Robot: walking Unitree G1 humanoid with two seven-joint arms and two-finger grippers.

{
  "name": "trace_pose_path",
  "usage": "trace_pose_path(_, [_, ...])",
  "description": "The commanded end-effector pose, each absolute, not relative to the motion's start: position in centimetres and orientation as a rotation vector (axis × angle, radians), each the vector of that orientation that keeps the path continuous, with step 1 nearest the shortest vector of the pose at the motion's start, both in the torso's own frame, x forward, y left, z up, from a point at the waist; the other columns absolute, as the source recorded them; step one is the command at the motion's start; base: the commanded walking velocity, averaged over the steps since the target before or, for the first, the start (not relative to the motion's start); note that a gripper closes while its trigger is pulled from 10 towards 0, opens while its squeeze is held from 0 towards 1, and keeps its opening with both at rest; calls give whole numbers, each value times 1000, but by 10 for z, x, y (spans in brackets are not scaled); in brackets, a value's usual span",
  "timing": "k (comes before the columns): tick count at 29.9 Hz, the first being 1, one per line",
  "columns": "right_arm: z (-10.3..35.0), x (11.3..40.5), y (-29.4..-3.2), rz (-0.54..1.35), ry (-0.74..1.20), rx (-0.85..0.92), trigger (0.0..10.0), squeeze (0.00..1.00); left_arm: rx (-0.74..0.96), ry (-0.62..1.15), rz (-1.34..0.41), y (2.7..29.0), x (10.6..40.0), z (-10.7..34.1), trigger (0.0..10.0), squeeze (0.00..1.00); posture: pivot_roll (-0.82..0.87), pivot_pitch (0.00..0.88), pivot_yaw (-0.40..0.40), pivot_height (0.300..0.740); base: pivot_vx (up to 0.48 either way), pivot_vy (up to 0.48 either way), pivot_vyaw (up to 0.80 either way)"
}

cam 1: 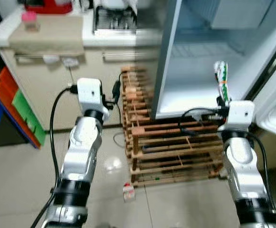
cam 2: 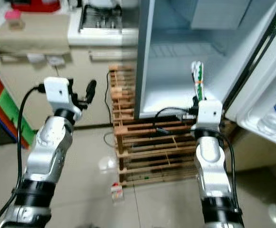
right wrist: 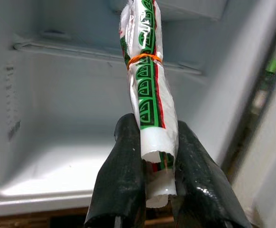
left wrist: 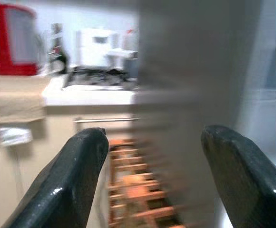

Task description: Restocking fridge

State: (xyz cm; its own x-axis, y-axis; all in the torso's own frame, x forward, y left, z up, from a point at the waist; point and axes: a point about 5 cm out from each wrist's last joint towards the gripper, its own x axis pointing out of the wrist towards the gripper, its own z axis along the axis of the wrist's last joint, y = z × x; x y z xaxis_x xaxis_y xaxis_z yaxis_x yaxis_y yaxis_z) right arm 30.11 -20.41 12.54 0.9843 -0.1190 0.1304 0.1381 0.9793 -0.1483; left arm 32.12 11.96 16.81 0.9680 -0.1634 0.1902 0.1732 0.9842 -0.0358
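At centre right, the right pincer (right wrist: 158, 156) grips a rolled white packet (right wrist: 150, 90) with green-and-red pattern and orange band, upright before the open fridge (cam 1: 200, 71); no legible writing. Left pincer (left wrist: 152, 175) released.

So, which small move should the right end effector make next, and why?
Probably carry it forward, into the open white fridge. The right end effector is shut on the rolled white packet with green and red print and an orange band, held upright just before the bare bottom shelf.

fridge (left wrist: 190, 95) edge motion-blurred, wooden pallet (left wrist: 138, 190) smeared
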Motion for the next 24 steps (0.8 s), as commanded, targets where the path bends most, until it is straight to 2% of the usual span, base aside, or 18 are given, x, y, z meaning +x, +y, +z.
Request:
trace_pose_path(1, [132,302,-213,-154,-142,-168,10000,0,-50,-227,-237,106,318,176,10000,0,-75,0,-2,740,247,-409,0])
trace_pose_path(9, [132,302,-213,-152,-142,-169,10000,0,-55,-190,-197,111,320,172,10000,0,-70,0,-3,740,307,-361,0])
trace_pose_path(12, [131,301,-212,-147,-140,-167,10000,0,-65,-152,-141,117,324,167,10000,0,-70,0,-3,740,405,-251,0])
trace_pose_path(15, [131,301,-210,-130,-136,-179,10000,0,-67,-146,-151,116,323,166,10000,0,-74,0,-6,740,0,0,0])
trace_pose_path(21, [131,304,-209,-120,-126,-190,10000,0,-43,-157,-216,106,323,168,10000,0,-75,0,-11,740,0,0,632])
trace_pose_path(22, [131,305,-209,-121,-127,-185,10000,0,-105,-171,-276,100,321,172,10000,0,-75,0,-11,740,0,0,744])
trace_pose_path(24, [131,306,-209,-118,-126,-187,10000,0,-77,-180,-315,95,320,174,10000,0,-72,0,-13,740,0,0,656])
